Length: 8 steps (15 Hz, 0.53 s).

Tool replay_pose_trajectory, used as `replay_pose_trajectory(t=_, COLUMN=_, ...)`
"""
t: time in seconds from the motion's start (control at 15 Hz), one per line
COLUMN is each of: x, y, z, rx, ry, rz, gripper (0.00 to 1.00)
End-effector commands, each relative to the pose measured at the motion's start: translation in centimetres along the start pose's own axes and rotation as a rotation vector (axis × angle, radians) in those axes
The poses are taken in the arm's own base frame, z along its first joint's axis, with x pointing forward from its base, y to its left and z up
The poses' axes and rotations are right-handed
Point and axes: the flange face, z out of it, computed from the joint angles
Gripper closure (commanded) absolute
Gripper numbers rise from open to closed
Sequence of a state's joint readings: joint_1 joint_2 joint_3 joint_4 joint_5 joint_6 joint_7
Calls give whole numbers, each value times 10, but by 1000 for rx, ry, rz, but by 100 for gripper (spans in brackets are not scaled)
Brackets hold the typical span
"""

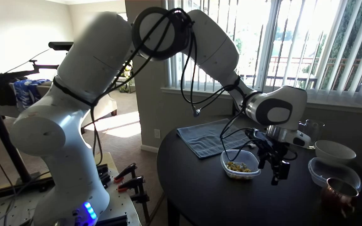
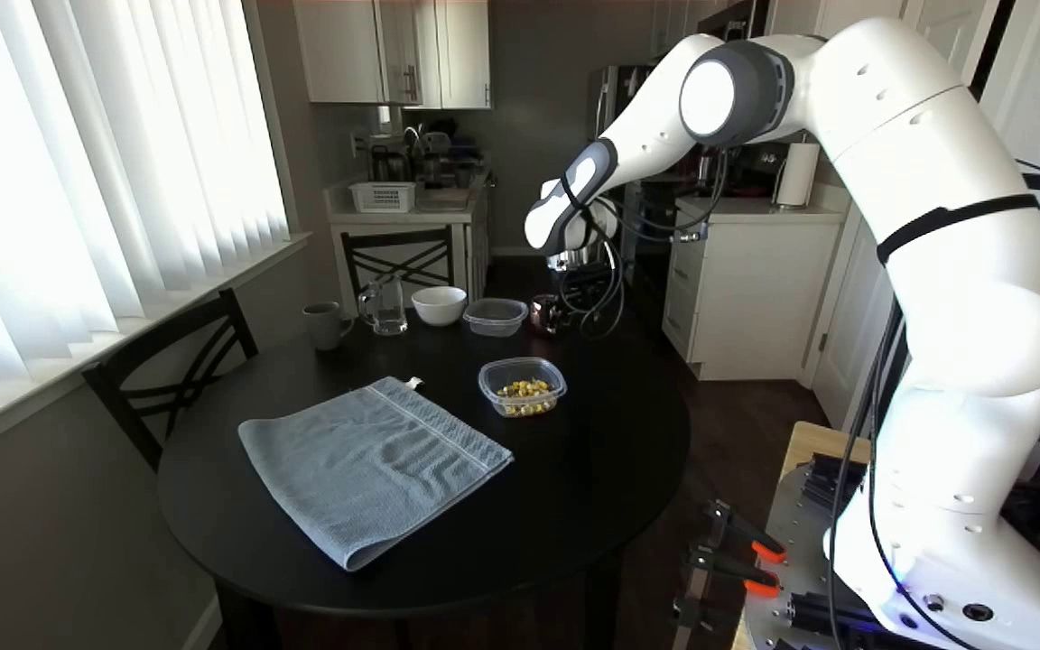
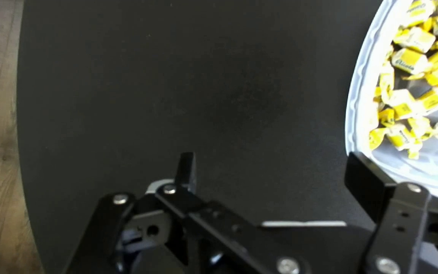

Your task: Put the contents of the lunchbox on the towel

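The lunchbox, a small whitish-clear container, stands upright on the dark table in both exterior views (image 1: 241,176) (image 2: 520,366). Its contents (image 1: 237,167) are yellow wrapped candies; they also show in the other exterior picture (image 2: 524,390) and at the right of the wrist view (image 3: 411,61). The grey-blue towel (image 1: 211,138) (image 2: 376,469) lies flat beside the lunchbox. My gripper (image 1: 272,171) is open and empty above the table, beside the lunchbox on the side away from the robot base. In the wrist view the gripper (image 3: 272,169) has its right finger overlapping the lunchbox rim (image 3: 356,99); contact cannot be told.
Beyond the gripper stand an empty clear container (image 1: 333,174), a white bowl (image 1: 335,150), a copper mug (image 1: 341,192) and a glass mug (image 2: 385,309). A grey mug (image 2: 325,325) stands near the window. The round table's edge (image 3: 19,114) shows at the left of the wrist view.
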State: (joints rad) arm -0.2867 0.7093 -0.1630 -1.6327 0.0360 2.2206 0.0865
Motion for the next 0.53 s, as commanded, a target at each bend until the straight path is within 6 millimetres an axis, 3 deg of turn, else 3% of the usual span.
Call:
replay_pose_trajectory(t=0.0, x=-18, y=-3, z=11, rx=-13, ry=-112, rz=-63, gripper=0)
replay_pose_trajectory(t=0.27, x=-40, y=-22, z=20, rx=-23, ry=-190, rz=-109, gripper=0)
replay_pose_trajectory(t=0.47, x=-53, y=-53, z=23, rx=3, ry=-197, rz=-155, gripper=0)
